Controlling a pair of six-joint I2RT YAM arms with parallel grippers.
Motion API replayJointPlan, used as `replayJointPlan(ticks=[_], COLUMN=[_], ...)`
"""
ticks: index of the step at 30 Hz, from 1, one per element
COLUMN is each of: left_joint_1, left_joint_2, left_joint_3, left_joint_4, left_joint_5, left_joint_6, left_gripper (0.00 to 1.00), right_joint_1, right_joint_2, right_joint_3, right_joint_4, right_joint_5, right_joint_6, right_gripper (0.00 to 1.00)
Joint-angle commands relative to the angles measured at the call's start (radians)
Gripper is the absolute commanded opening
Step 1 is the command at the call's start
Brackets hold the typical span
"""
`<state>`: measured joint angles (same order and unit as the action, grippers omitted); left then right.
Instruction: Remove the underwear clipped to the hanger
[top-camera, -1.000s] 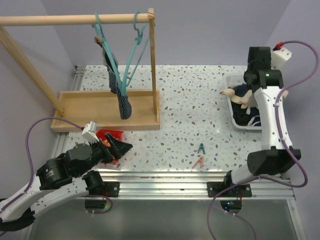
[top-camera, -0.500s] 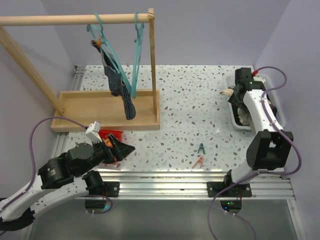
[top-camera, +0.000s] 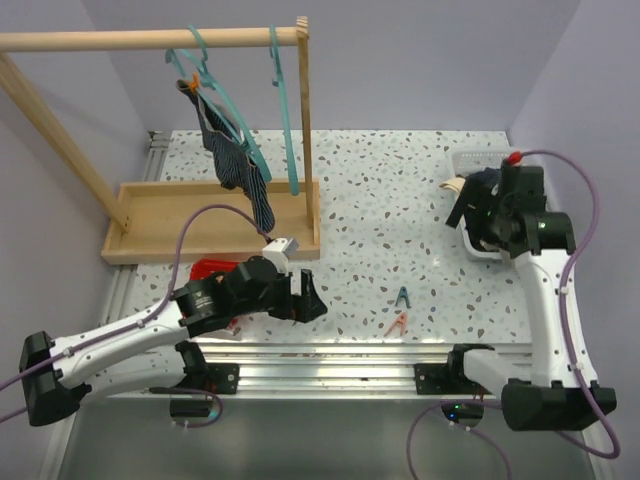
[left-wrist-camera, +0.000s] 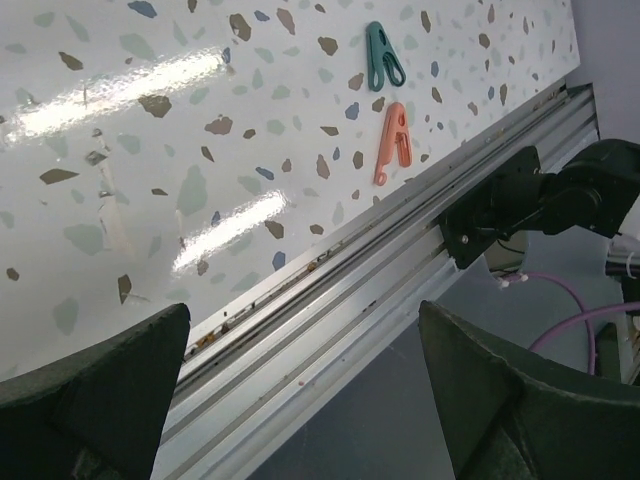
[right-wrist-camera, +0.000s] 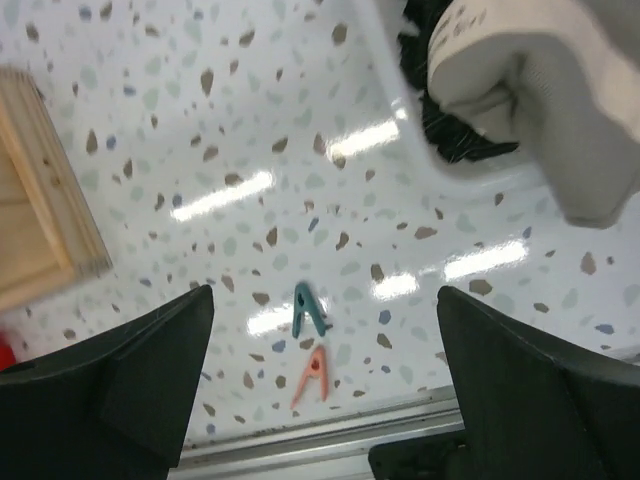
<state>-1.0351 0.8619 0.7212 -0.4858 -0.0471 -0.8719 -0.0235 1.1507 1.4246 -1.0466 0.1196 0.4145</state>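
The dark navy striped underwear (top-camera: 238, 165) hangs from a teal hanger (top-camera: 215, 85) on the wooden rod, held by an orange clip (top-camera: 196, 86). A second teal hanger (top-camera: 284, 100) beside it is bare. The grey-beige underwear (top-camera: 460, 186) (right-wrist-camera: 540, 100) lies in the white basket (top-camera: 470, 240) on dark cloth. My right gripper (top-camera: 468, 212) (right-wrist-camera: 325, 380) hovers open and empty over the basket's near left edge. My left gripper (top-camera: 312, 303) (left-wrist-camera: 305, 400) is open and empty, low over the table's front rail.
A teal clip (top-camera: 402, 297) (left-wrist-camera: 383, 68) (right-wrist-camera: 308, 308) and a salmon clip (top-camera: 397, 323) (left-wrist-camera: 393, 142) (right-wrist-camera: 312, 375) lie on the table near the front edge. A red object (top-camera: 218, 269) lies by the rack's wooden base tray (top-camera: 150, 215). The basket rim (right-wrist-camera: 395, 115) is close.
My right arm came down to the basket and its gripper opened, leaving the grey-beige underwear there. My left arm swept right along the front edge. The navy underwear and hangers swung.
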Motion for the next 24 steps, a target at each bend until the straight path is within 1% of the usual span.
replayJointPlan(ticks=[1,3,4,5,7,8,9,10,11,12,13,14,15,16,17,19,20,24], left_joint_1=[-0.009,-0.020,-0.028,-0.037,-0.077,-0.095,-0.135,-0.152,-0.192,-0.209,-0.223,-0.255,-0.270,-0.282,-0.307,-0.324,-0.339,-0.350], left_joint_2=[0.066,0.121,0.144,0.170,0.271,0.311,0.397,0.441,0.527,0.569,0.607,0.679,0.716,0.751,0.820,0.888,0.949,1.055], left_joint_3=[0.009,0.001,0.003,0.018,0.052,0.104,0.134,0.208,0.243,0.277,0.334,0.358,0.386,0.441,0.469,0.553,0.578,0.661], left_joint_4=[0.186,0.251,0.266,0.289,0.303,0.303,0.297,0.282,0.254,0.237,0.231,0.225,0.217,0.207,0.182,0.153,0.127,0.101], left_joint_5=[0.088,0.110,0.122,0.124,0.116,0.102,0.084,0.051,0.023,-0.003,-0.043,-0.060,-0.100,-0.121,-0.140,-0.186,-0.201,-0.273], left_joint_6=[0.074,0.077,0.085,0.086,0.100,0.117,0.123,0.135,0.140,0.139,0.140,0.142,0.139,0.140,0.139,0.142,0.143,0.149], left_gripper=[1.00,1.00,1.00,1.00,1.00,1.00,1.00,1.00,1.00,1.00,1.00,1.00,1.00,1.00,0.99,0.98,0.97,0.92], right_joint_1=[0.067,0.123,0.138,0.151,0.165,0.166,0.165,0.166,0.165,0.166,0.165,0.163,0.165,0.165,0.163,0.165,0.165,0.165], right_joint_2=[-0.086,-0.133,-0.158,-0.202,-0.252,-0.294,-0.308,-0.319,-0.341,-0.350,-0.361,-0.370,-0.390,-0.396,-0.398,-0.402,-0.404,-0.425], right_joint_3=[-0.229,-0.323,-0.405,-0.441,-0.515,-0.529,-0.532,-0.523,-0.515,-0.506,-0.480,-0.469,-0.460,-0.435,-0.425,-0.392,-0.383,-0.363], right_joint_4=[-0.092,-0.086,-0.084,-0.084,-0.084,-0.084,-0.093,-0.121,-0.128,-0.138,-0.163,-0.170,-0.167,-0.179,-0.185,-0.207,-0.210,-0.217], right_joint_5=[-0.248,-0.242,-0.235,-0.247,-0.235,-0.229,-0.210,-0.184,-0.132,-0.121,-0.077,-0.052,-0.029,-0.023,-0.018,0.000,0.003,0.003], right_joint_6=[-0.085,-0.082,-0.056,-0.048,-0.001,0.013,0.027,0.067,0.079,0.095,0.128,0.144,0.155,0.173,0.181,0.191,0.194,0.207], right_gripper=[0.97,0.97,0.97,0.97,0.97,0.97,0.98,0.98,0.98,0.98,0.98,0.98,0.98,0.98,0.98,0.98,0.98,0.98])
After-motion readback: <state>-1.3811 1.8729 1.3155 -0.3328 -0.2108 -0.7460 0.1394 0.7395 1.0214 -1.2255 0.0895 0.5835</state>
